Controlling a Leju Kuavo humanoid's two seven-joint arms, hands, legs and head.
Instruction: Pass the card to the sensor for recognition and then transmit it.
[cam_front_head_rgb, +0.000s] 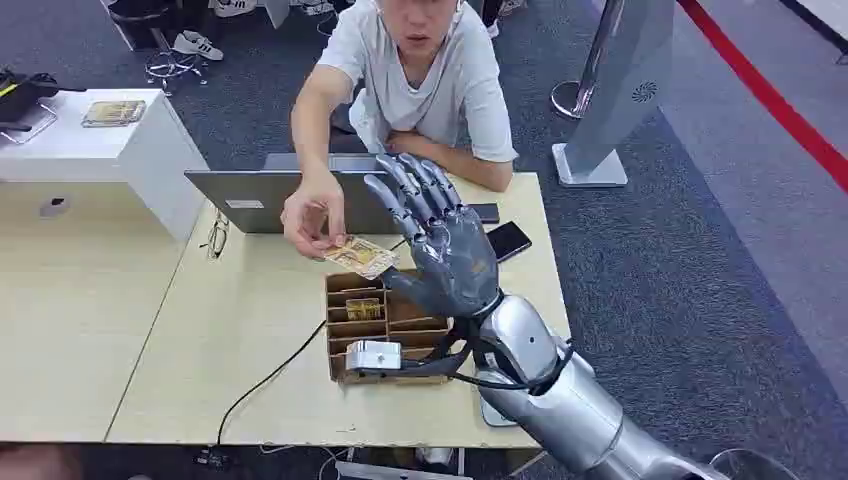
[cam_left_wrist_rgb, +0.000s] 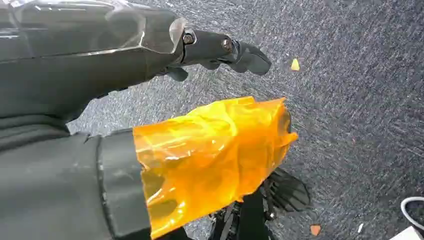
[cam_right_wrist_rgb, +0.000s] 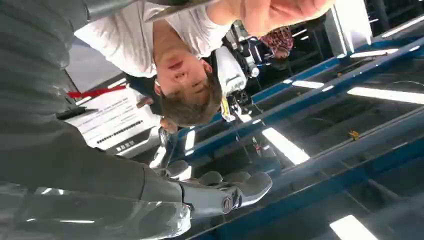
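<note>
Now being handed the card (cam_front_head_rgb: 361, 256), by the look of it. Reaching out with the right hand (cam_front_head_rgb: 440, 245), raised well above the cardboard box (cam_front_head_rgb: 385, 325), fingers spread wide and holding nothing. Being pinched by the person's hand (cam_front_head_rgb: 312, 220), the card, just beside the right hand and over the far edge of the box. Hanging down over the floor, the left hand (cam_left_wrist_rgb: 220, 47), holding nothing, fingers looking stretched out. Probably needing next: closing the right hand's fingers gently around the card.
</note>
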